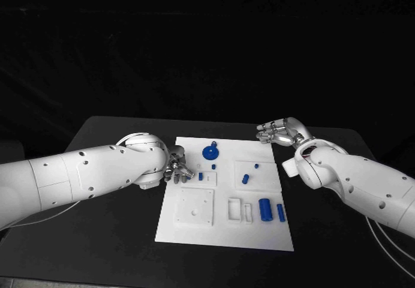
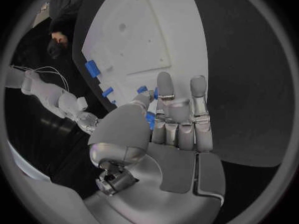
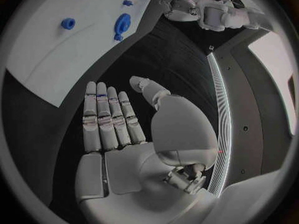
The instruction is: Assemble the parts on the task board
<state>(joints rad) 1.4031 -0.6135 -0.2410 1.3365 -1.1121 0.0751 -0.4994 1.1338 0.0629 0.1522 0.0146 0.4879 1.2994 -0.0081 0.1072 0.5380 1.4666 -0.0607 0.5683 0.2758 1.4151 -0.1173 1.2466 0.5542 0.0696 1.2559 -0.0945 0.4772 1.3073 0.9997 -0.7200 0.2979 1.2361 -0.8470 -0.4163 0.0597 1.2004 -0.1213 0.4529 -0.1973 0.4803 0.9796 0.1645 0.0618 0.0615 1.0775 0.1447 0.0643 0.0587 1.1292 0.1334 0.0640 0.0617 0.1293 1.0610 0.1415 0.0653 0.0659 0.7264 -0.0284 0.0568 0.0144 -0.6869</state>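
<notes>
Inspecting from my left side across: my left hand (image 1: 177,170) hangs at the left edge of the task board (image 1: 199,234), fingers pointing down toward the board. The left wrist view shows some of those fingers (image 2: 165,92) curled, with a gap between the two straight ones, and a small blue part shows just by the thumb; I cannot tell whether the hand touches it.

On the task board, in the head view, a round blue part with a knob (image 1: 210,151) lies near the far edge. A small blue block (image 1: 201,177) is right by my left fingertips. A raised white plate (image 1: 256,168) carries a small blue peg (image 1: 256,165) and a short blue pin (image 1: 246,178). Nearer me sit a white square plate (image 1: 195,206), a white frame (image 1: 240,209), a blue cylinder (image 1: 266,210) and a slim blue bar (image 1: 280,211), side by side.

My right hand (image 1: 279,132) is past the board's far right corner, over the black table (image 1: 113,135), well apart from every part. The right wrist view shows its fingers (image 3: 107,119) flat and side by side, thumb apart, empty. That view also shows the round part (image 3: 121,25) and another blue piece (image 3: 67,23) on the board, plus my left hand (image 3: 181,5) beyond.
</notes>
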